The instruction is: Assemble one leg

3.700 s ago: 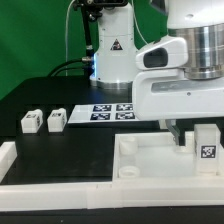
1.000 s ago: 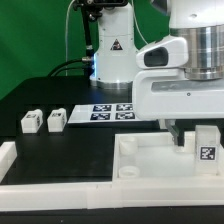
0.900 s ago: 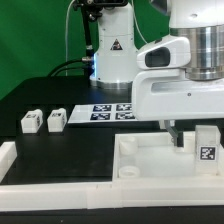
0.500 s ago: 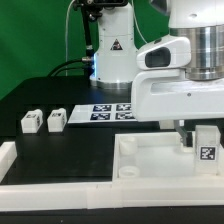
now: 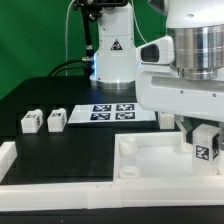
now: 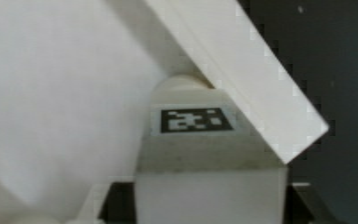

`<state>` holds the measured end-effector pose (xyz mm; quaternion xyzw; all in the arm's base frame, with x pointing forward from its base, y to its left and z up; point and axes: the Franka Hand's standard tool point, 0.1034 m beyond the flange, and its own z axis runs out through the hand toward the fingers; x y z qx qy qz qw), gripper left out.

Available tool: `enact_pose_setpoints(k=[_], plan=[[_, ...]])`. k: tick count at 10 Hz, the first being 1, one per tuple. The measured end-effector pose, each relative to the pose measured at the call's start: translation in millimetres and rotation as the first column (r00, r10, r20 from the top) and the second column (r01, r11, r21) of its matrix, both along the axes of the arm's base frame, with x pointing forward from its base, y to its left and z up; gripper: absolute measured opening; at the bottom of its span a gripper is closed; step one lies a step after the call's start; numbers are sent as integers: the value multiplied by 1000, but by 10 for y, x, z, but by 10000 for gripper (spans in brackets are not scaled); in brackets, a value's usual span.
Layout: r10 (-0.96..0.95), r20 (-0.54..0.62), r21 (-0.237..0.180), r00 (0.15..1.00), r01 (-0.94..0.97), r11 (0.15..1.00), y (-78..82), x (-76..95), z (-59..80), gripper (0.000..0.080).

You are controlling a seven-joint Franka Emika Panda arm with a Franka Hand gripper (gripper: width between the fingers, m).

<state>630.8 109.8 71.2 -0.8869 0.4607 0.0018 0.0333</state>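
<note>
The robot arm's gripper (image 5: 204,138) hung at about three o'clock in the exterior view, low over the large white tray-like part (image 5: 150,160). The leg (image 5: 207,148), a small white block with a black-and-white tag, sat between the fingers at the tray's three o'clock corner. In the wrist view the leg (image 6: 201,150) filled the space between the two dark fingertips, so the gripper appeared narrowly closed on it, though contact on both sides was hard to confirm.

The task looked partly done: the leg was at the tray and upright, but whether it was fully seated in a corner socket could not be told. What probably remained was twisting or pressing it home and letting go.

At nine o'clock two spare legs (image 5: 43,121) lay side by side on the black table (image 5: 60,145), well apart from the gripper. The marker board (image 5: 112,112) lay near the centre. Nothing stood in the way.
</note>
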Motion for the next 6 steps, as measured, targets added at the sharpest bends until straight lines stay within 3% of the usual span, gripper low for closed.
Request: enact_pose_setpoints(k=[1,3,6], plan=[[-168,-12,8,986,169,986,-3,-5,-3,291],[-512,-48,25,858,513,858,-24,-20,-4,294],[-699,-76,21,711,702,712,13,-37,8,294]])
